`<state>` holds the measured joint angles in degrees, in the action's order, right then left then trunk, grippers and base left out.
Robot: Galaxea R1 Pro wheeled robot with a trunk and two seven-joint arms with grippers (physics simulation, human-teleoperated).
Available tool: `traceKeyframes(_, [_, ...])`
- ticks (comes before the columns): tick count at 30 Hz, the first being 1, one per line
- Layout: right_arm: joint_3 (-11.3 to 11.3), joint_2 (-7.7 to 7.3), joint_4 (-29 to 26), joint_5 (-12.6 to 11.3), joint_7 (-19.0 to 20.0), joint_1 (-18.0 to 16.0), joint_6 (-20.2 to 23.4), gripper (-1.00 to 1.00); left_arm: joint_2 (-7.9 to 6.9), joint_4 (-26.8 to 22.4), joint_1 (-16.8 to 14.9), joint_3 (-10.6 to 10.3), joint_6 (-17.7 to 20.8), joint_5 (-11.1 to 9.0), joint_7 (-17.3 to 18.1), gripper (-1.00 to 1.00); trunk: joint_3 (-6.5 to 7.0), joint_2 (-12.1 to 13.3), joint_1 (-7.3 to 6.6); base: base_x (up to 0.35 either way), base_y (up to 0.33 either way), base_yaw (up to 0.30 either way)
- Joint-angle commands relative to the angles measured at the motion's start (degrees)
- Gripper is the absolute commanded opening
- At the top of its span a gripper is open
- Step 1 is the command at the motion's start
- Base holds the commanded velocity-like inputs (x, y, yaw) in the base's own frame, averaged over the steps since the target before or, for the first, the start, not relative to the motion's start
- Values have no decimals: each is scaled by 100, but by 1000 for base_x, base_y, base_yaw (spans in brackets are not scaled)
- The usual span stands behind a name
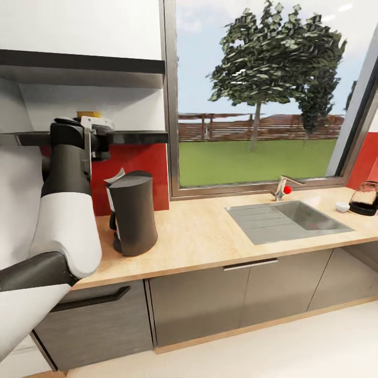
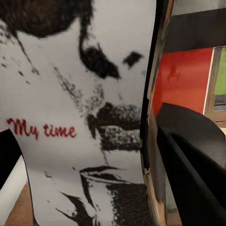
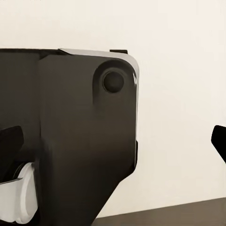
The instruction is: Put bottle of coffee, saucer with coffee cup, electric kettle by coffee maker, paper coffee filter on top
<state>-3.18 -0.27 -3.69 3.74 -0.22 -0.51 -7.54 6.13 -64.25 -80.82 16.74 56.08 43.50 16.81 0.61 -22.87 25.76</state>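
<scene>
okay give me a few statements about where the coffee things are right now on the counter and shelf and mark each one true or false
1. The coffee maker stands on the kitchen countertop. True.
2. The electric kettle stands right beside the coffee maker. False: it is at the far end of the countertop, past the sink.
3. The left gripper is up at the kitchen shelf, with the bottle of coffee close in front of it. True.
4. The bottle's label is plain, with no writing. False: it carries red "My time" lettering.
</scene>
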Motion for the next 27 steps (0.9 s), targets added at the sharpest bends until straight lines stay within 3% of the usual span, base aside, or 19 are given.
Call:
traceKeyframes(1, [-33,0,2,39,-3,-2,-20,100,-45,-81,88,14,-34,-42,58,-100,-2,-4,2,-3,0,0])
traceKeyframes(3, [-33,2,-4,39,-2,-2,-20,100,-109,-134,169,14,-87,-145,59,-100,-2,-4,2,-2,0,0])
traceKeyframes(7, [-33,8,-31,39,-3,-2,-20,100,-450,-246,502,14,-226,-606,53,-100,-2,-4,2,0,0,0])
traceKeyframes(10, [-33,9,-34,39,-2,-2,-20,100,-580,-276,642,14,-246,-715,51,-100,-2,-4,2,0,0,0])
traceKeyframes(11, [-33,12,-35,39,1,-2,-20,100,-696,-313,700,14,-252,-754,53,-100,-2,-4,2,0,0,0])
traceKeyframes(12, [-33,15,-35,39,0,-2,-20,100,-804,-330,729,10,-254,-770,55,-100,-2,-4,2,0,0,0])
traceKeyframes(14, [-33,19,-38,39,0,-2,-20,100,-887,-355,881,7,-302,-779,52,-100,-2,-4,2,0,0,0])
traceKeyframes(17, [-33,25,-43,39,-1,-2,-20,100,-926,-386,1221,18,-820,-761,34,-100,-2,-4,2,0,0,0])
traceKeyframes(19, [-33,26,-55,39,2,-2,-20,100,-992,-386,1368,27,-941,-759,18,-100,-2,-4,2,0,0,0])
traceKeyframes(20, [-33,26,-59,39,3,-2,-20,100,-1097,-384,1483,30,-986,-762,4,-100,-2,-4,2,0,0,0])
traceKeyframes(25, [-33,28,-69,28,2,-2,-20,100,-1162,-386,1893,31,-1108,-769,-30,-100,-2,-4,2,0,0,0])
traceKeyframes(27, [-37,37,-166,23,4,-2,-17,100,-1165,-359,2092,198,-1455,-765,-62,-100,-2,-4,2,0,0,0])
